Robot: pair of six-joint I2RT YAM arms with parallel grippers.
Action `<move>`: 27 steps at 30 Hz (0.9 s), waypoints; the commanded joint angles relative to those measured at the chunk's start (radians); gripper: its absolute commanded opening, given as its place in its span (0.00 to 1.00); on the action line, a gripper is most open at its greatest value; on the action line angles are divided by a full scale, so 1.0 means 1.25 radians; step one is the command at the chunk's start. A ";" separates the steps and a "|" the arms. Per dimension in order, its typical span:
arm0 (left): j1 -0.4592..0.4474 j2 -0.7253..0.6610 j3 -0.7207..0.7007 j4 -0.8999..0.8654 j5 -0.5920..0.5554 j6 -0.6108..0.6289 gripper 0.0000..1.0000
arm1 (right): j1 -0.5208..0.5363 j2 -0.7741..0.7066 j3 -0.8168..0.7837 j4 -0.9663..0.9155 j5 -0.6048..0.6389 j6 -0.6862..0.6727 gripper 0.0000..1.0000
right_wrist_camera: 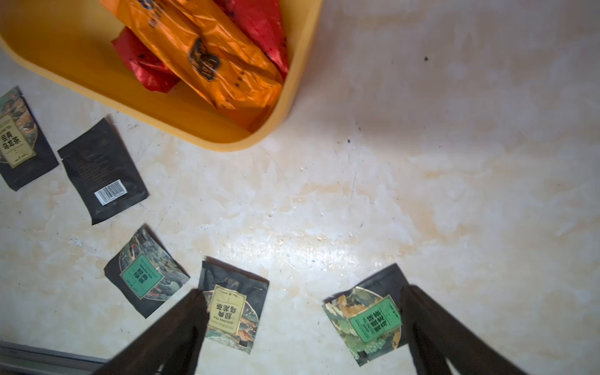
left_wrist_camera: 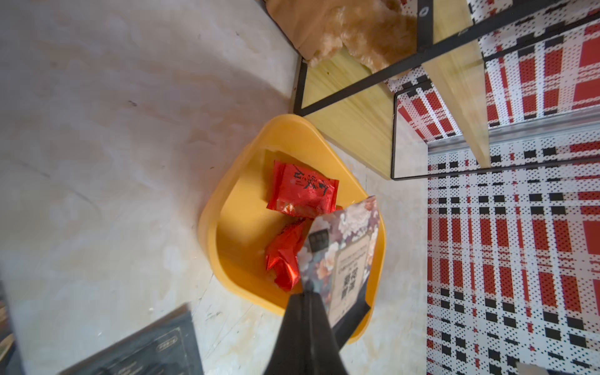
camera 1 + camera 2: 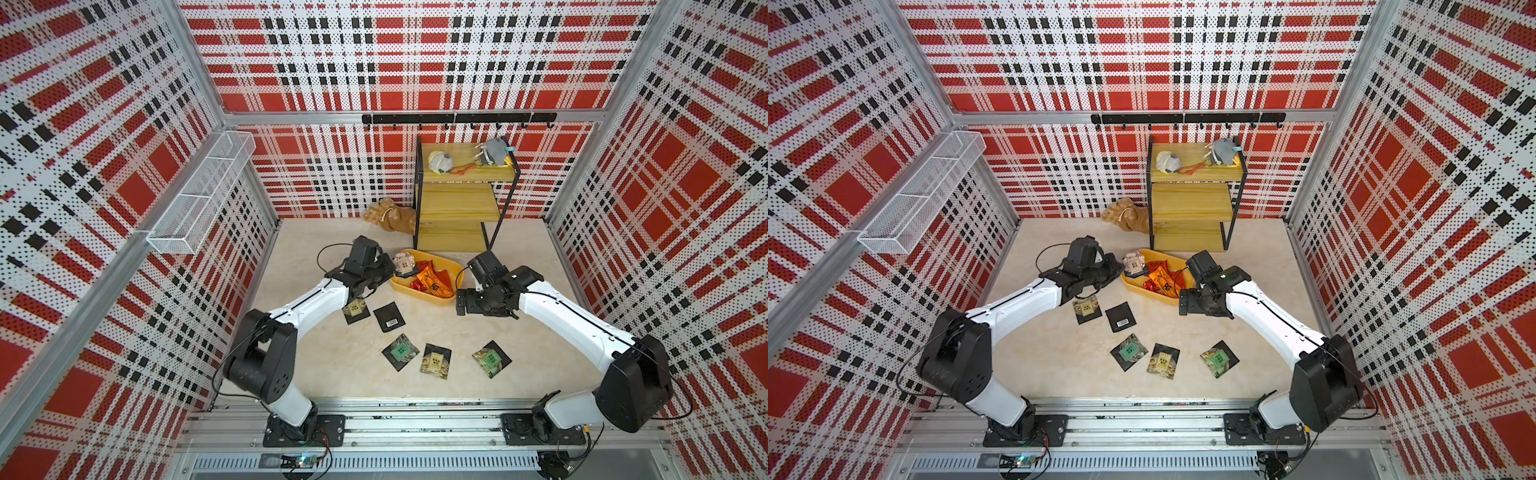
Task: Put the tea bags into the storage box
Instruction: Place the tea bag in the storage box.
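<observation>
- Claws first: my left claw (image 2: 306,297) is clenched on the corner of a floral sachet (image 2: 344,256), grey-pink print with a pale label. The jaws meet with only the packet between them.
- My right claw (image 1: 302,290) is spread wide and grips nothing. Its fingers (image 1: 168,334) hang over the bare desk (image 1: 422,162), above the loose sachets.
- My left arm (image 3: 307,305) reaches forward from the front rail and bends inward, its wrist at the left end of the storage box (image 3: 415,293). The floral sachet hangs over the inside of the box; I cannot tell if it touches the bags below.
- My right arm (image 3: 561,309) mirrors that, its wrist just beside the box's right front corner, outside the rim.
- The storage box is a shallow yellow tub on the desk, just in front of the wooden stepped shelf (image 3: 457,216).
- Inside it lie crumpled red foil tea bags (image 2: 302,191), with one orange foil bag (image 1: 207,55) across them.
- Five black packets lie flat on the desk in front of the box, apart from each other:
  - a tan-label sachet (image 3: 355,311), just beside my left arm
  - a barcode sachet (image 3: 389,318), face down
  - a green-label sachet (image 3: 401,351)
  - a second tan-label sachet (image 3: 436,360)
  - a second green-label sachet (image 3: 491,358)
</observation>
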 commanded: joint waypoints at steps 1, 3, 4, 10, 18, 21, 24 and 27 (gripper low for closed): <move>-0.017 0.062 0.035 0.022 0.029 0.035 0.00 | -0.033 -0.052 -0.056 0.000 -0.012 0.038 0.99; -0.024 0.084 0.038 0.032 0.028 0.037 0.00 | -0.050 -0.075 -0.095 -0.010 -0.011 0.051 0.99; -0.027 0.088 0.037 0.034 0.025 0.037 0.00 | -0.053 -0.084 -0.112 -0.010 -0.013 0.058 0.99; -0.027 0.113 0.050 0.041 0.019 0.040 0.00 | -0.056 -0.157 -0.243 0.006 -0.029 0.147 1.00; -0.031 0.143 0.085 0.040 0.028 0.046 0.15 | -0.060 -0.253 -0.373 0.028 -0.019 0.202 1.00; -0.031 0.147 0.092 0.041 0.029 0.049 0.27 | -0.069 -0.251 -0.391 0.045 -0.017 0.207 1.00; -0.031 0.142 0.097 0.041 0.030 0.049 0.31 | -0.076 -0.259 -0.421 0.071 -0.030 0.213 1.00; -0.032 0.127 0.103 0.040 0.029 0.049 0.34 | -0.105 -0.287 -0.450 0.101 -0.045 0.212 1.00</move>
